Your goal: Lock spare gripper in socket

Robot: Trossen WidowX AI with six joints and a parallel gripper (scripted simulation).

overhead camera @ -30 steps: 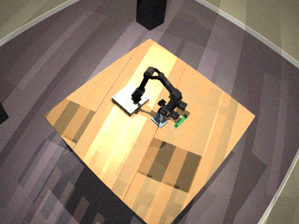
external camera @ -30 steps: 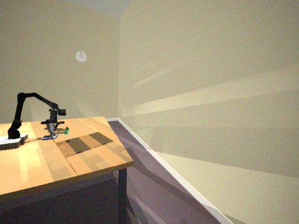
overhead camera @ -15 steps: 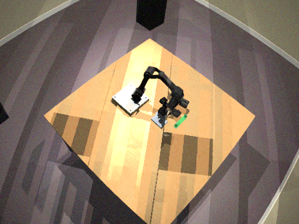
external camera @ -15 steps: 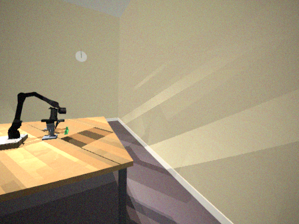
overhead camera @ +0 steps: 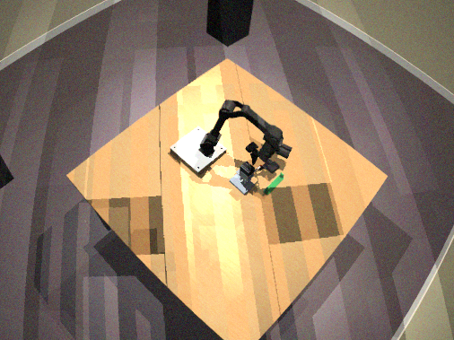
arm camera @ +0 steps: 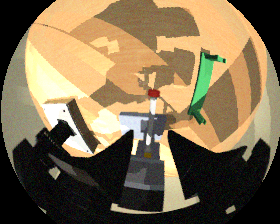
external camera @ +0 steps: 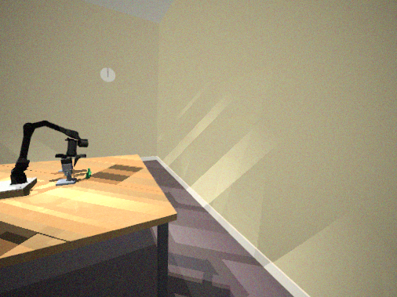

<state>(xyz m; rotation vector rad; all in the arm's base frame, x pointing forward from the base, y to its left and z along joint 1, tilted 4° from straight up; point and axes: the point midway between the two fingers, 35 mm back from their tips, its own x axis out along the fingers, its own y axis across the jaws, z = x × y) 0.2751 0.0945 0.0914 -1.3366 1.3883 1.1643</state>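
Observation:
The lock pin, with a red head and pale shaft [arm camera: 153,106], shows in the wrist view running from the head down to the mount [arm camera: 128,120] [overhead camera: 238,183] [external camera: 63,182]. Its far end is hidden, so how deep it sits cannot be told. A dark boxy body, the post and socket, is part of the mount, with a small yellow part at its near end. My gripper [arm camera: 150,133] [overhead camera: 262,163] is partly open above the mount. Its fingertips stand apart on either side of the pin's line, with a gap to the shaft on both sides.
The green bracket-like spare gripper stands on the table beside the mount, with nothing seen in it. The arm's white base plate [overhead camera: 193,152] [arm camera: 59,112] lies on the other side. Patchy shadows cross the wooden table [overhead camera: 215,267].

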